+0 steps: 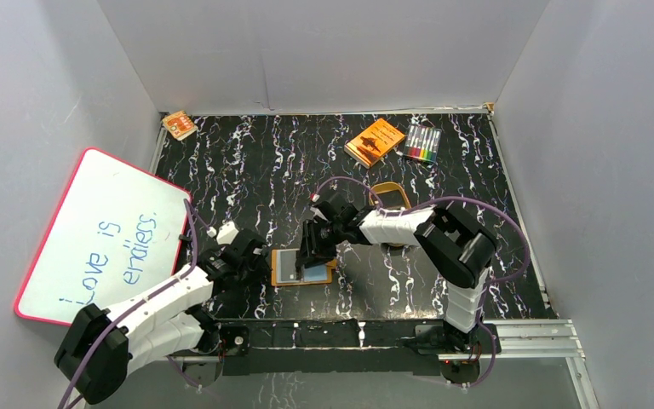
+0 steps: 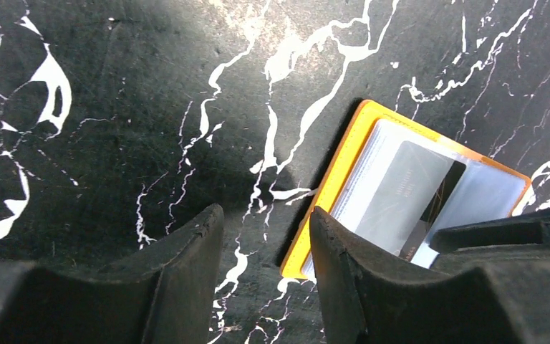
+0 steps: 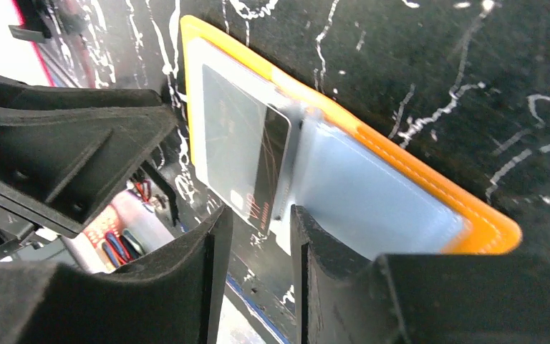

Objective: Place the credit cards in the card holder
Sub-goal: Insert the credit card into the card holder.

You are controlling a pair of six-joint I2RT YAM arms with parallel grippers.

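Left hand sits low on the black, white-veined counter when seen from above, its tips just beside the left edge of the wallet. The right hand hangs over the wallet's far edge. That wallet lies open and flat near the front middle, an orange-tan rim round two pale halves. A grey card lies on the left half and an empty pale blue sleeve on the right. Further back are an orange book with black print too small to read, a pack of markers just beside it, and a gold tray mid-counter. A whiteboard leaning at the left reads "Love is endless." in blue.

From the left wrist, the left hand is spread, with only bare counter in the gap. The wallet lies just past its right finger. On it the grey card sits slanted on the near half and the empty blue sleeve lies beyond. The right hand's dark tip shows at the edge.

From the right wrist, the right hand shows a narrow gap, with nothing clamped in it that I can see. It hovers at the near edge of the wallet. The grey card carries "VIP" near one corner, and the empty blue sleeve fills the other half. The left hand looms close on the left.
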